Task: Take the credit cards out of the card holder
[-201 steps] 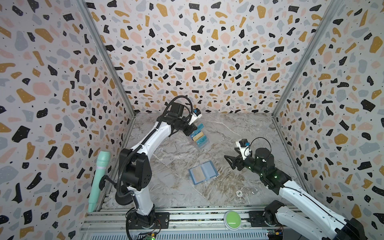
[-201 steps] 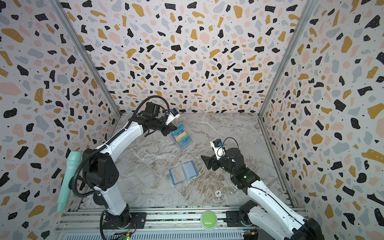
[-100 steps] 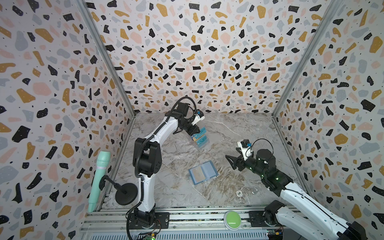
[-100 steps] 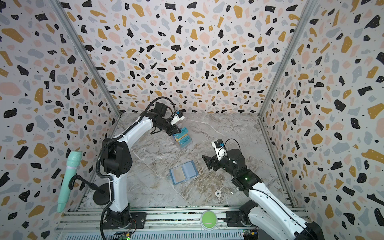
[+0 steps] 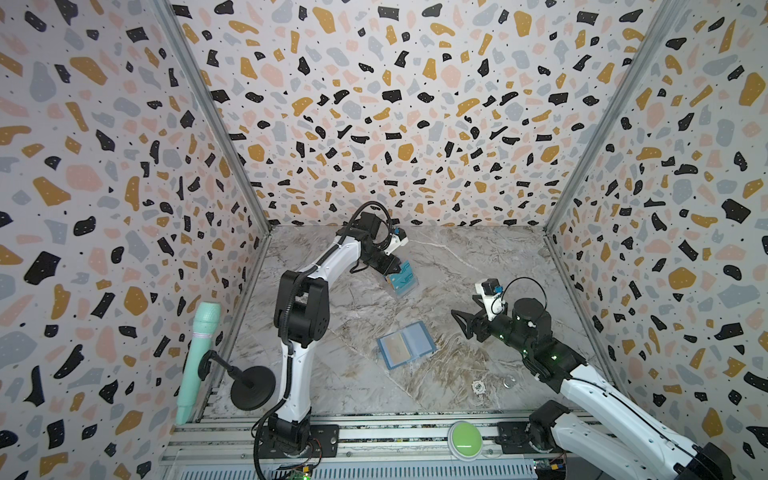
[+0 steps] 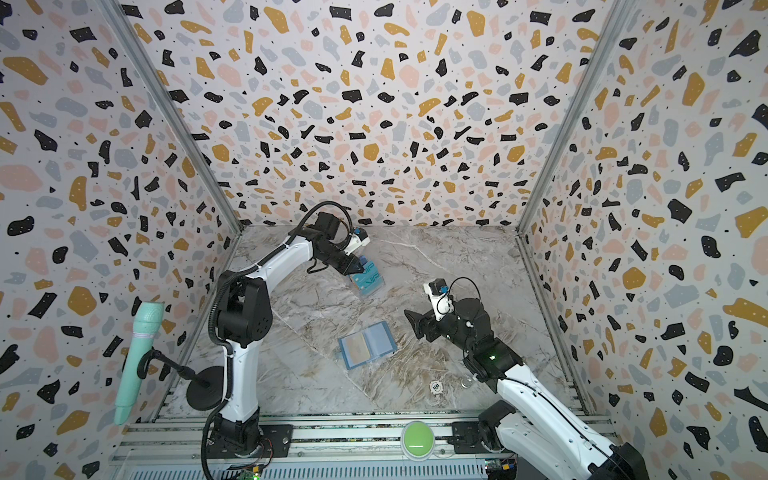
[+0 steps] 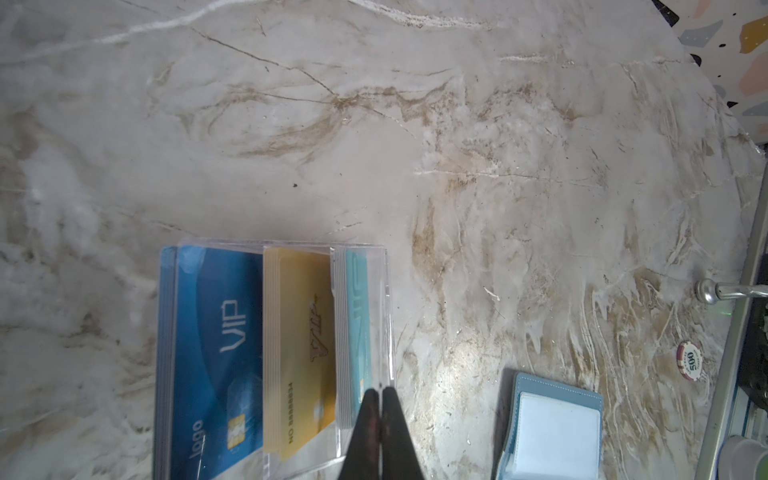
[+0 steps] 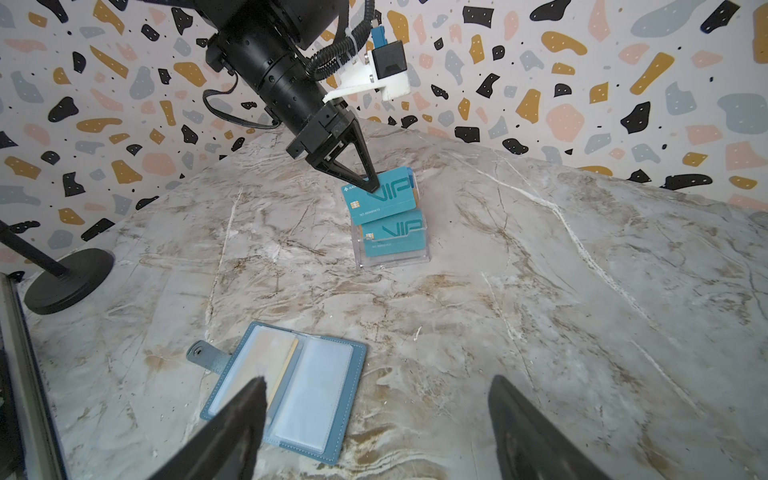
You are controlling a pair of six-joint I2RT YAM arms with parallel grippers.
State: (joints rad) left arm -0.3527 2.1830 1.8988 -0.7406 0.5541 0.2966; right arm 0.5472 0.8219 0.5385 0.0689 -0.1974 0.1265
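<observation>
left arm: its black shoulder block (image 5: 302, 309) now sits further right and higher in both top views than a second ago, and the white link above it leans less steeply toward the back.
left gripper (image 5: 393, 269): a little lower and closer over the clear stand (image 8: 395, 259) than before, its tips pinched on the top edge of a teal card (image 8: 382, 203).
teal card: now hangs tilted across the stand's rear tiers with its VIP lettering showing. A second ago the top views showed a tan band there.
microphone base (image 5: 252, 388): partly behind the arm a second ago, now in full sight.
</observation>
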